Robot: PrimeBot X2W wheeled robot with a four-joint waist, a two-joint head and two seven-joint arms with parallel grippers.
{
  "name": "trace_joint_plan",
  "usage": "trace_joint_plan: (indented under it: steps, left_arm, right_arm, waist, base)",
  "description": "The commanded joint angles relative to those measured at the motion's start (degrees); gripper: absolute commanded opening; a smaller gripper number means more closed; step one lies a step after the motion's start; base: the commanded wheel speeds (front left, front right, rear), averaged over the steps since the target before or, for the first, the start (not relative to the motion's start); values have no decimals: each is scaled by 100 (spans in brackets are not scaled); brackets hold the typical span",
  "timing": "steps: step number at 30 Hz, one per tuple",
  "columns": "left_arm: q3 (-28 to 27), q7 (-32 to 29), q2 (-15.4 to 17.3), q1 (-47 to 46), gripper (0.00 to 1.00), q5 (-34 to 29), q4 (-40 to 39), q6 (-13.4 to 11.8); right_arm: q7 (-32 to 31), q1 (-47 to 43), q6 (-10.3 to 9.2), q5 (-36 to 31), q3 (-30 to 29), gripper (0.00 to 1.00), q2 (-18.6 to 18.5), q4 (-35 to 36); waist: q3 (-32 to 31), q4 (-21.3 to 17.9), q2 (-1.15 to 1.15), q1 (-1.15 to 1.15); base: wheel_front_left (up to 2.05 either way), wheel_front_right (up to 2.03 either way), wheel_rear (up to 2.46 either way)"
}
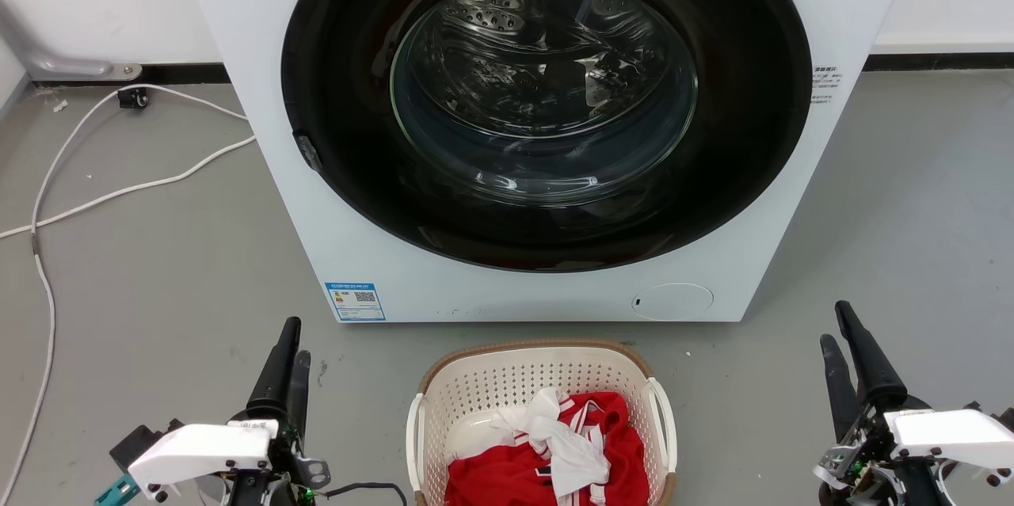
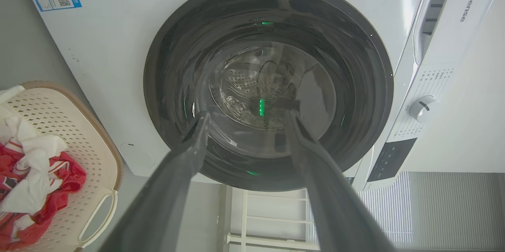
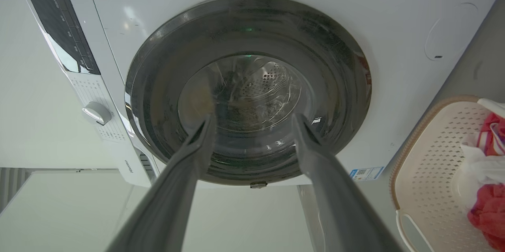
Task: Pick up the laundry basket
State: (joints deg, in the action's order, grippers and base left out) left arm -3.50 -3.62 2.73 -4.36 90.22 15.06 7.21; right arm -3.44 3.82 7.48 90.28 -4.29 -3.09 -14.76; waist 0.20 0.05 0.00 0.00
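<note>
The laundry basket is cream-white and perforated with a brown rim, standing on the floor in front of the washing machine, low in the middle of the head view. It holds red and white clothes. White handles show on its two sides. My left gripper stands open at the lower left, well to the left of the basket. My right gripper stands open at the lower right, well to the right of it. The basket shows at the left edge of the left wrist view, and the basket at the right edge of the right wrist view.
A white front-loading washing machine with a shut round glass door rises just behind the basket. White cables trail over the grey floor at the left. A wall with a dark skirting runs behind.
</note>
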Motion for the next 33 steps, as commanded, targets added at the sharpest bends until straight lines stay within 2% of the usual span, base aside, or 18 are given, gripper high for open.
trace_joint_plan:
  steps: [1, 11, 25, 33]
  left_arm:
    - [47, 83, 22, -182, 100, -229, -155, 15]
    - [170, 335, 22, -236, 100, -1589, -384, 14]
    - [501, 622, 22, -346, 100, -3304, -488, -139]
    - [643, 784, 22, -393, 100, -4147, -474, -216]
  right_arm:
    - [80, 76, 0, -208, 18, 100, -11, 148]
    - [330, 37, 0, -1535, 3, 100, -7, 361]
    - [616, -22, 1, -3632, 87, 100, -2, 603]
    - [776, -41, 1, -4606, 153, 100, 1, 642]
  waist:
    - [0, 4, 0, 0]
    - [0, 14, 0, 0]
    - [9, 33, 0, 0]
    - [14, 41, 0, 0]
  base:
    - [0, 0, 0]
    - [0, 0, 0]
    - [0, 0, 0]
    - [0, 0, 0]
